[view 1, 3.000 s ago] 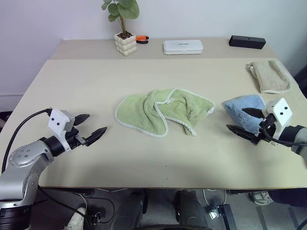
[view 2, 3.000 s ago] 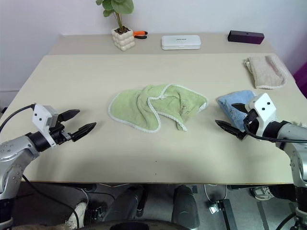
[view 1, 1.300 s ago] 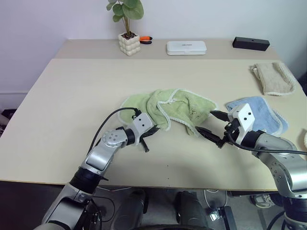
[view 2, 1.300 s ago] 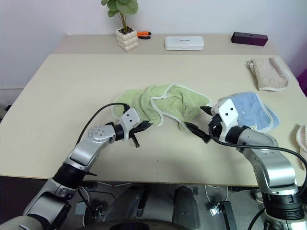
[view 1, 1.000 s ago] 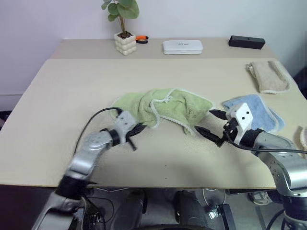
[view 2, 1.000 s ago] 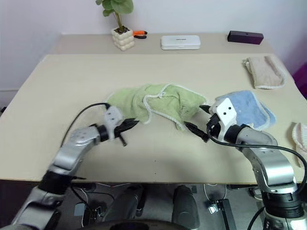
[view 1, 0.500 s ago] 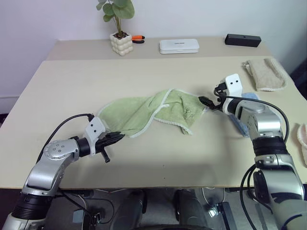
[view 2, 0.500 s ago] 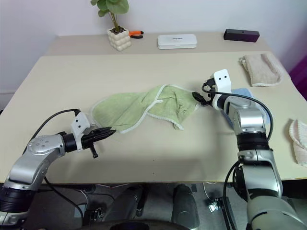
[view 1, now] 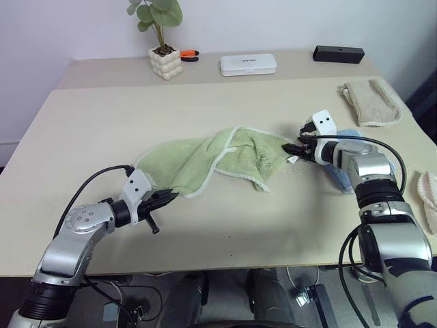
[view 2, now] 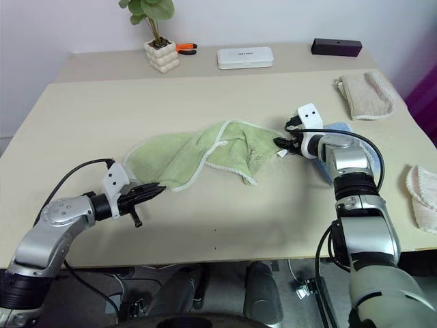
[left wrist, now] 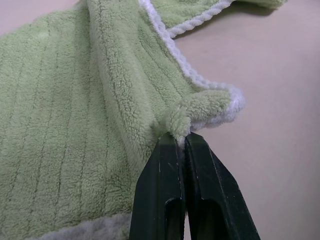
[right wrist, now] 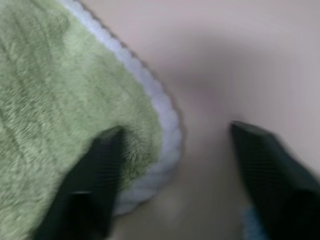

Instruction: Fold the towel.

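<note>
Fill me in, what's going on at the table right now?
The left gripper is shut on a corner of the green towel, which lies rumpled but stretched out on the table. The right gripper straddles the towel's opposite edge, fingers apart. Nothing is folded yet.

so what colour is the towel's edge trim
Whitish, on the light green towel; clearest in the left wrist view.

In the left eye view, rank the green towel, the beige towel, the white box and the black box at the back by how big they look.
1. Green towel, by far the largest.
2. Beige towel.
3. White box.
4. Black box.
The back three lie farther from the camera, so their true sizes are unsure.
</note>
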{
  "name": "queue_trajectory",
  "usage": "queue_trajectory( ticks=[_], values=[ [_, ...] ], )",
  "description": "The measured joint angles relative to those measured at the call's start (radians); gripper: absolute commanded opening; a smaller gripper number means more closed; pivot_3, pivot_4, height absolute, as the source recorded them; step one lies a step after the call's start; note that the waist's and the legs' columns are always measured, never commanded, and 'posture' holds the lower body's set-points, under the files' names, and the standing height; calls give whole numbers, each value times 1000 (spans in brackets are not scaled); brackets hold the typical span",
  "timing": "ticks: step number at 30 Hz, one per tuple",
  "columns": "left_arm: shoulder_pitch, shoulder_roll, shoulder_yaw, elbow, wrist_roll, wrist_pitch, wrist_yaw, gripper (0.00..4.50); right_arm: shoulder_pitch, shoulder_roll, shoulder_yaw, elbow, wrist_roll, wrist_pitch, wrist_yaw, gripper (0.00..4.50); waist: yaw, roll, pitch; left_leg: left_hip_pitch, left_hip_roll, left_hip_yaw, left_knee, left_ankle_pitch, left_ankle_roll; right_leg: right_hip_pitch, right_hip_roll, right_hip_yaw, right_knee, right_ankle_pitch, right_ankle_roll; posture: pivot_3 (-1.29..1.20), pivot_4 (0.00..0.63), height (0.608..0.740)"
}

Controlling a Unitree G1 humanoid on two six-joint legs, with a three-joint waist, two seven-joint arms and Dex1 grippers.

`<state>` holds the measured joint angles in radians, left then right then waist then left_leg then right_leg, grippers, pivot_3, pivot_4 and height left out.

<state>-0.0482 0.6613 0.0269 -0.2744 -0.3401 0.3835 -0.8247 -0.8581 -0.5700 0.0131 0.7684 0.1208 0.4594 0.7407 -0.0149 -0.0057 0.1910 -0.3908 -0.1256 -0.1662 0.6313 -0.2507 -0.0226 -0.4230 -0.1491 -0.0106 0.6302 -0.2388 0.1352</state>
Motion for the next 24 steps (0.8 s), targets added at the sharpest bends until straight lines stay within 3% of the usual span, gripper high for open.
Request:
queue_trajectory(
  ticks=[3, 4, 12, 20, 22, 24],
  values=[
    [-1, 0, 0, 0, 0, 0, 0, 0, 5, 0, 15, -19, -8, -7, 24, 160, 0, 0, 0, 0, 0, 0, 0, 0, 0, 0, 0, 0, 0, 0, 0, 0, 150, 740],
    [-5, 0, 0, 0, 0, 0, -1, 0, 6, 0, 20, -24, -15, -14, 27, 31, 0, 0, 0, 0, 0, 0, 0, 0, 0, 0, 0, 0, 0, 0, 0, 0, 150, 740],
    [-108, -35, 36, 92, 4, -39, 42, 0, 16, -14, 30, -29, -90, -143, -23, 31, 3, 0, 0, -1, 0, 0, 0, 1, -2, -2, 0, 1, 1, 1, 1, 0, 150, 740],
    [-724, -95, 126, 645, 92, -255, 278, 0, -262, -87, 28, 26, -178, -408, -135, 31, -5, -2, 3, -3, -1, 3, 0, 7, -8, -5, 1, 2, -1, 6, 2, 0, 150, 740],
    [-939, -93, 193, 868, 91, -332, 375, 0, -355, -92, 18, 45, -185, -465, -158, 31, -11, -7, 5, -11, 0, 2, 1, 7, -8, -12, 1, 2, -1, 6, 2, 0, 150, 740],
    [-1046, -65, 238, 956, 83, -388, 400, 0, -397, -103, 8, 25, -179, -493, -152, 31, -20, -7, 4, -13, 0, 3, 0, 6, -7, -13, 0, 2, 0, 5, 3, 0, 150, 740]
  ],
)
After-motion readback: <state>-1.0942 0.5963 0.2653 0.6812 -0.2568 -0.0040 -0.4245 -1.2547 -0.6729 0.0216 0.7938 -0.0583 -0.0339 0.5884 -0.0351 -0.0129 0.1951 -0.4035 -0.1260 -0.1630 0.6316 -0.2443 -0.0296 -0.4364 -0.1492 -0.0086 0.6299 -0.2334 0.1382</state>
